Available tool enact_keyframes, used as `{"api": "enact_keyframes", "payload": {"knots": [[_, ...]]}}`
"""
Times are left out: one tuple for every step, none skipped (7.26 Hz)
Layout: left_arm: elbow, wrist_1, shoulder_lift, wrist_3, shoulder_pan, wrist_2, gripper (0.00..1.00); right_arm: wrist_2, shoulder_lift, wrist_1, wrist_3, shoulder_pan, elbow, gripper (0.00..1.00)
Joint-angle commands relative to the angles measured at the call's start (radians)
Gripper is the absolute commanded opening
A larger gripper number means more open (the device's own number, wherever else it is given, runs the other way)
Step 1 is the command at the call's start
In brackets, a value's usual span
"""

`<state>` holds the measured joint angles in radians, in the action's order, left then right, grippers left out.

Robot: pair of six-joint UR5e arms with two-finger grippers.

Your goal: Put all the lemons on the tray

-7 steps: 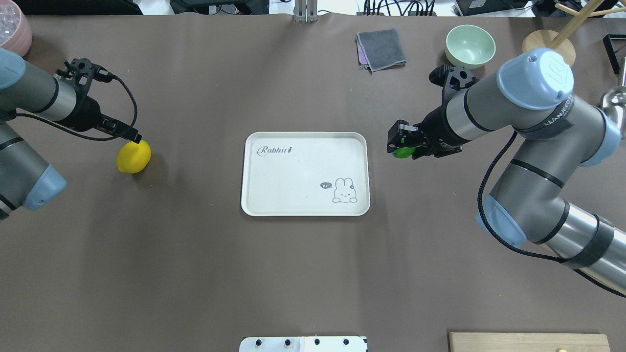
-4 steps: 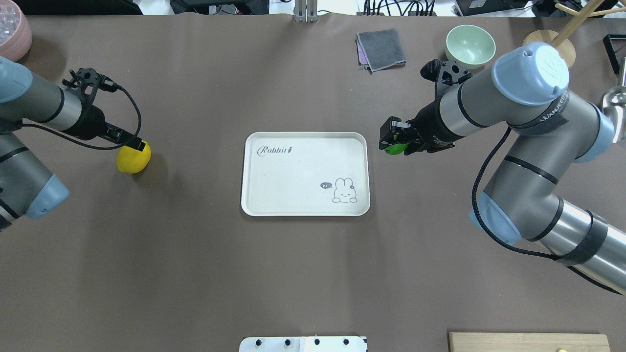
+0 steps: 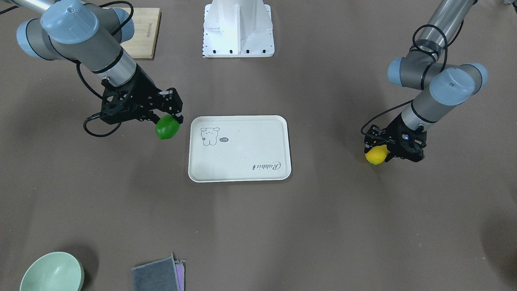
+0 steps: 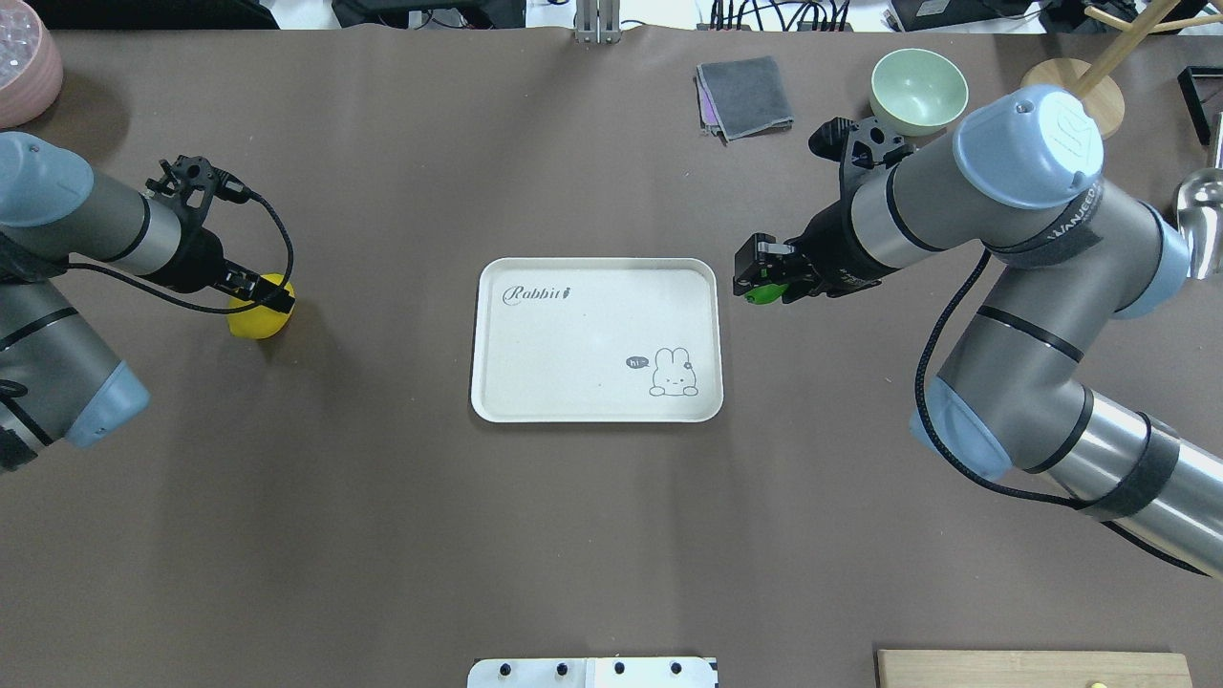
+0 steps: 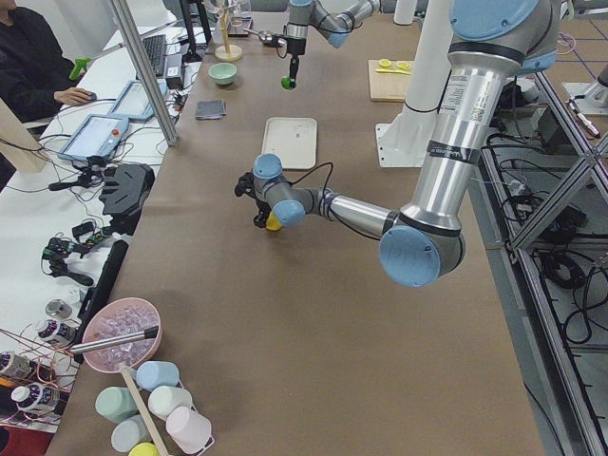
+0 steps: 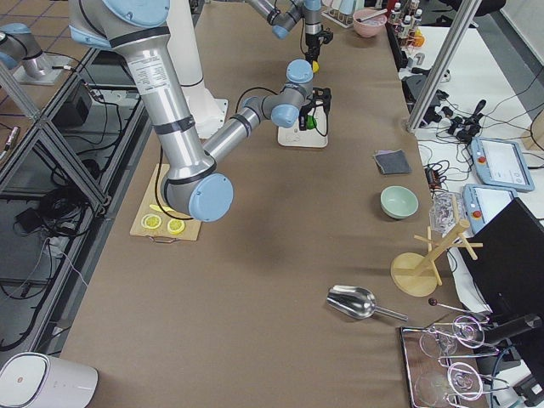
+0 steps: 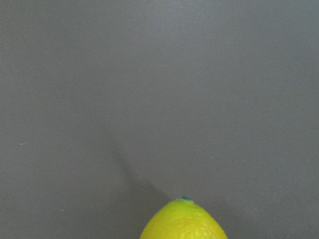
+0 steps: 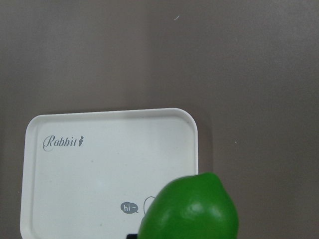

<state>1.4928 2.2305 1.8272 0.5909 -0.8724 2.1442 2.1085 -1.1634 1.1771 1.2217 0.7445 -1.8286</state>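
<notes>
Lemons: neither is on the tray. At far left, the yellow lemon (image 4: 256,320) sits on the table, well apart from the tray; the left gripper (image 4: 270,298) is down over it, fingers at its top. No view shows whether they've closed on it; the left wrist view gives only the lemon's tip and bare table.

Centre: the tray (image 4: 573,334), flat on the table, "Rabbit" script at its far left corner.

Just right of the tray's right edge, toward the far corner: the green lemon (image 4: 761,293), clamped in the right gripper (image 4: 764,285) and off the table; in the right wrist view it overlaps the right rim.

My read: the right arm is mid-carry and the left is at the grasp step.

Next for the right arm: go left over the rim, lower, and release low, since an oval fruit will likely roll. Next for the left arm: get a firm grip, lift, carry right to the tray's left half; that keeps the two arms apart over the tray.
</notes>
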Motion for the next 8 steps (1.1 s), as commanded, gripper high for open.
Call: {"api": "enact_keyframes", "payload": {"knots": [[0.017, -0.002, 0.000, 0.006, 0.001, 0.014, 0.00, -0.002, 0.013, -0.001, -0.002, -0.011, 0.003, 0.00], [0.027, -0.009, 0.010, 0.012, 0.001, 0.060, 0.00, -0.008, 0.013, 0.001, -0.004, -0.022, 0.003, 0.00], [0.041, -0.015, 0.027, 0.018, 0.001, 0.078, 0.00, -0.037, 0.014, 0.001, -0.005, -0.039, 0.008, 0.00], [0.049, -0.020, 0.067, 0.106, 0.001, 0.080, 0.00, -0.065, 0.030, 0.001, -0.008, -0.053, 0.027, 0.00], [0.053, -0.019, 0.107, 0.186, 0.001, 0.080, 0.00, -0.083, 0.057, 0.001, -0.030, -0.060, 0.070, 0.00], [0.067, -0.020, 0.144, 0.273, 0.006, 0.080, 0.00, -0.091, 0.080, 0.001, -0.083, -0.066, 0.106, 0.00], [0.069, -0.020, 0.190, 0.358, 0.013, 0.080, 0.00, -0.116, 0.115, 0.001, -0.088, -0.077, 0.167, 0.00], [0.084, -0.019, 0.207, 0.412, 0.026, 0.079, 0.00, -0.122, 0.164, 0.001, -0.091, -0.083, 0.237, 0.00]]}}
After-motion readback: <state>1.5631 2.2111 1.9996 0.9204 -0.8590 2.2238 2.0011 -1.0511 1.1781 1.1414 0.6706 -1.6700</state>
